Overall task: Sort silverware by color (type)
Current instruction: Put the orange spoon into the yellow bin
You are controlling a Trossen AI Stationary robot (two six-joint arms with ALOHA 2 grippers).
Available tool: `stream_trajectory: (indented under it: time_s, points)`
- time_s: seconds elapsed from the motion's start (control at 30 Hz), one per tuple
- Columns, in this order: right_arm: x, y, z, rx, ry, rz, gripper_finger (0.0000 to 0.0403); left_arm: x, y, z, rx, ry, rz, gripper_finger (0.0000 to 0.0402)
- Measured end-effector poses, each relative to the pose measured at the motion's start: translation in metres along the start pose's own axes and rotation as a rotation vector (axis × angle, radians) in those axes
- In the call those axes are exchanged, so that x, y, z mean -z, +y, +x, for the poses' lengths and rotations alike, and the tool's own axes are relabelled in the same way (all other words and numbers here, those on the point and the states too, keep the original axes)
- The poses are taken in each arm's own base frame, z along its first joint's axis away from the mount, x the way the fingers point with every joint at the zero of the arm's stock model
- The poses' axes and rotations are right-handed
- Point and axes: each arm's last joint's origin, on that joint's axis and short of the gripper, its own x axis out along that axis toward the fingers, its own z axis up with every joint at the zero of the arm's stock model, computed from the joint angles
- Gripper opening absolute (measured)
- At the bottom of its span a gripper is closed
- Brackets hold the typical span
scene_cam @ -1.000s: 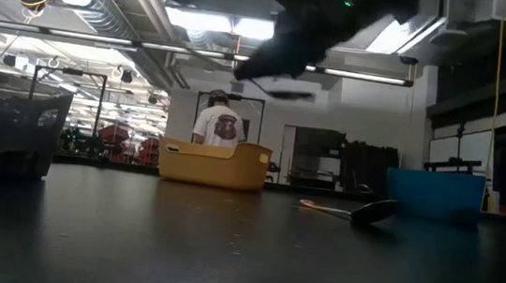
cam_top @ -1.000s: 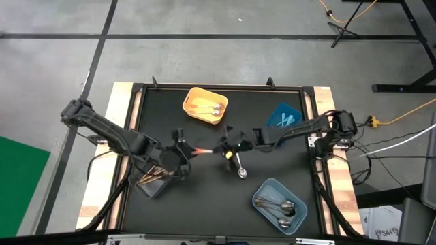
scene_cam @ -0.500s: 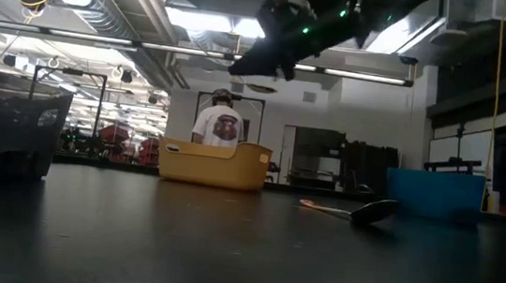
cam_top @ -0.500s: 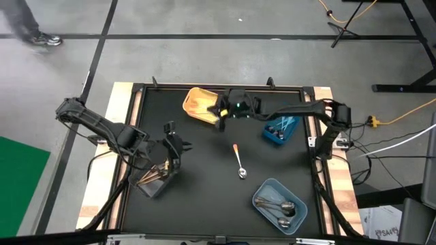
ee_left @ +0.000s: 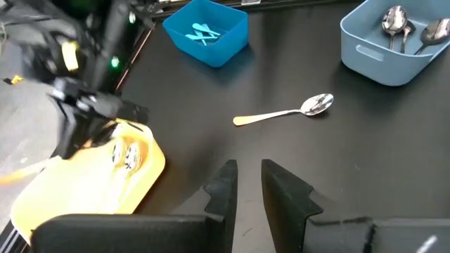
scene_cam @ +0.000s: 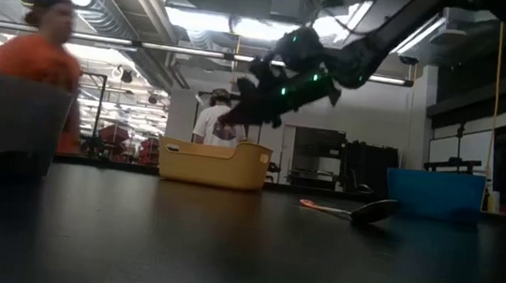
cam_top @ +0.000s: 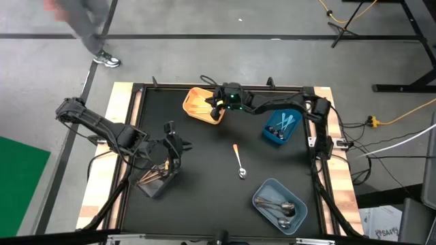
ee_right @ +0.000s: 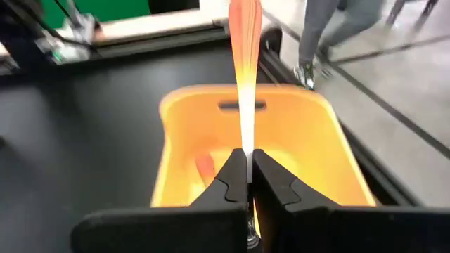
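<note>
Silverware: 1 orange-handled spoon (ee_right: 245, 42) is pinched in the right gripper (ee_right: 247, 184); 1 more orange-handled spoon (cam_top: 239, 162) lies loose mid-bench.
Near side: grey-blue bin (cam_top: 278, 204) holds silver spoons; left gripper (cam_top: 175, 151), jaws narrowly parted and holding nothing, hovers by the clear bin (cam_top: 155, 178) of bronze pieces.
Far side: right jaws clamped on the spoon above the yellow bin (cam_top: 201, 103); blue bin (cam_top: 281, 125) just beside.
Beyond bench (cam_top: 204, 204): person (scene_cam: 41, 53) walking.

You see a shiny silver metal spoon with an orange handle (cam_top: 238, 161) on the matt black table top (cam_top: 204, 177). The smooth yellow plastic bin (cam_top: 197, 102) looks glossy; the table's edge is pale wood (cam_top: 116, 122).
</note>
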Motion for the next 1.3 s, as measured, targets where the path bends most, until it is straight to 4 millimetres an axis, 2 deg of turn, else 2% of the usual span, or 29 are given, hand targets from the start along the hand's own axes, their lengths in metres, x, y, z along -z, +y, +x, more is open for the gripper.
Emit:
stream_trajectory:
  time_s: [0.13,0.3,0.47,0.67,1.03,1.3]
  points:
    - [0.018,-0.003,0.011,0.003,0.046,0.006,0.0000,0.000,0.000,0.000,0.000,0.000,0.000,0.0060]
    - [0.011,-0.001,0.011,-0.001,0.034,-0.007,0.0001,0.000,0.000,0.000,0.000,0.000,0.000,0.0060]
    - [0.015,-0.001,0.011,-0.003,0.069,0.004,0.0000,0.000,0.000,0.000,0.000,0.000,-0.001,0.0060]
    - [0.020,0.010,0.012,-0.037,0.118,0.071,0.0000,0.000,0.000,0.000,0.000,0.000,-0.001,0.0060]
    - [0.031,0.008,0.010,0.000,0.230,0.139,0.0001,0.000,0.000,0.000,0.000,0.000,-0.001,0.0060]
    - [0.035,0.008,0.013,0.015,0.236,0.136,0.0001,0.000,0.000,0.000,0.000,0.000,-0.001,0.0060]
